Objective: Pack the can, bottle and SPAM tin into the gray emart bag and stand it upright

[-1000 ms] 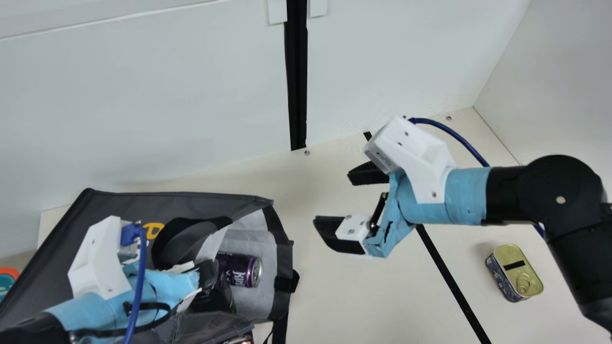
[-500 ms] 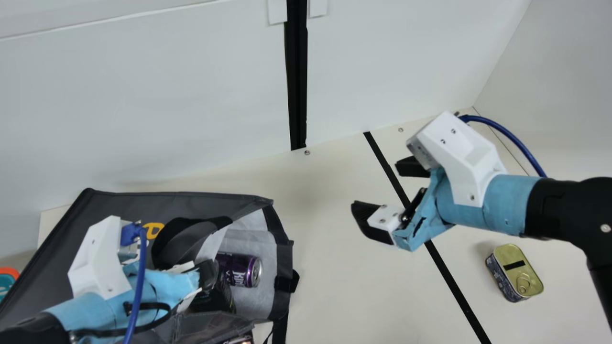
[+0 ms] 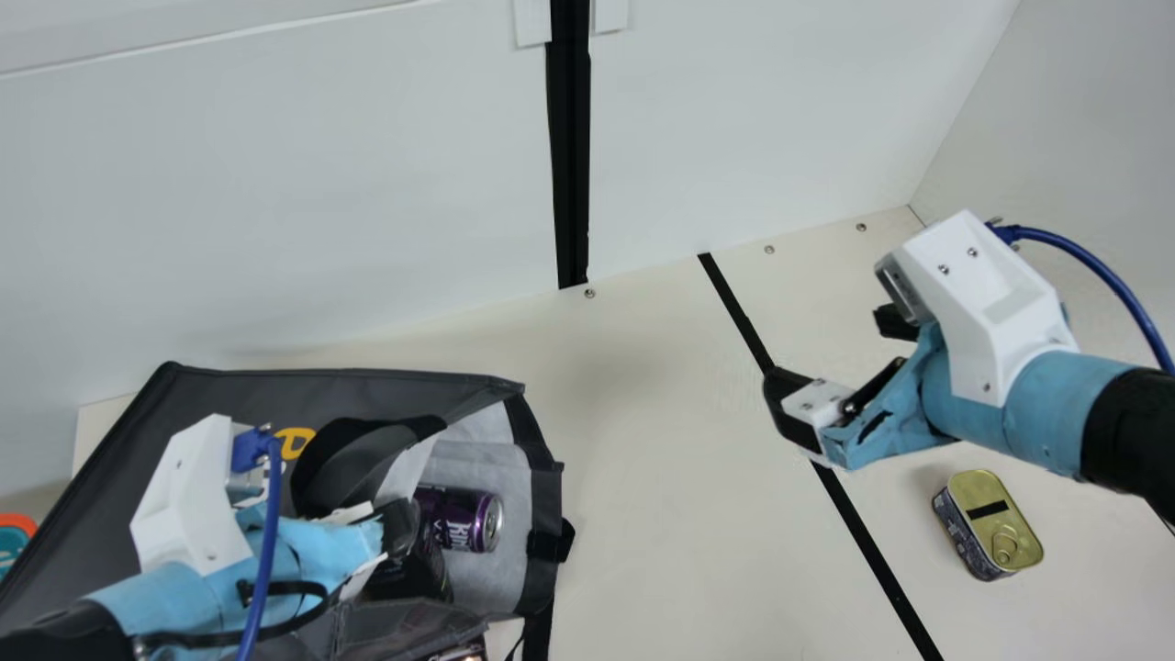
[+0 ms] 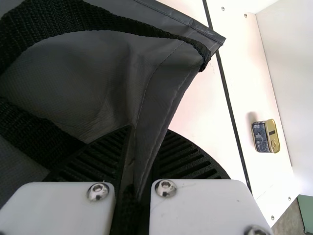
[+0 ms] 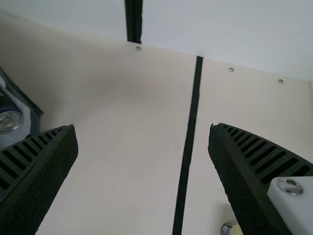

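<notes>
Beyond, white walls (image 3: 321, 202) border the cream table (image 3: 661, 514).

White wall (image 3: 275, 202) (one black strip (image 3: 570, 165))

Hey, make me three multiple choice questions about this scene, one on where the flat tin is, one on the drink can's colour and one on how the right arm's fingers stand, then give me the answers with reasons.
1. In the main view, where is the flat tin relative to the black stripe?
A) left of it
B) right of it
C) on top of it

2. What colour is the can in the gray bag?
A) green
B) orange
C) purple

3. How do the right arm's fingers stand?
A) wide apart
B) pressed together
C) clamped on a bottle

Answers:
1. B, as table surface shows between the stripe and the tin to its right.
2. C, as its side shows purple at the bag's mouth.
3. A, as a wide gap separates them in the right wrist view.
</notes>
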Controlling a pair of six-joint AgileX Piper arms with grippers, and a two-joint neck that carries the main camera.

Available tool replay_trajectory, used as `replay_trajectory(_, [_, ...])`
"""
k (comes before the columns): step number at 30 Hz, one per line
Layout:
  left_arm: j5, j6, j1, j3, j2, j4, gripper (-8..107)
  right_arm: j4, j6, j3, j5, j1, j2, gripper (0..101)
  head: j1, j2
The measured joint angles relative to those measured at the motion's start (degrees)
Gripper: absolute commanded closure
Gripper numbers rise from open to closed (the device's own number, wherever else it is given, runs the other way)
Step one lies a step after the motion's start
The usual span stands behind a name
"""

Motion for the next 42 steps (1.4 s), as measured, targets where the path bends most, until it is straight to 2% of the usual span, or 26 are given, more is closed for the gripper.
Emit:
replay_trajectory(10, [0.0,0.0,0.0,0.0,0.0,0.0,107,-9.6,6.7,-1.4,2.6,-1.0,-1.9,6,0.0,0.0])
replay_trajectory(20, [0.0,0.0,0.0,0.0,0.0,0.0,107,-15.7,10.7,-3.0,5.7,-2.5,-3.1,6,0.0,0.1])
replay_trajectory(25, [0.0,0.0,0.0,0.0,0.0,0.0,107,-17.3,11.6,-4.2,7.7,-3.7,-3.5,6,0.0,0.0])
replay_trajectory(42, [0.0,0.0,0.0,0.0,0.0,0.0,107,-20.6,10.4,-2.6,7.8,-10.1,-5.0,6,0.0,0.1])
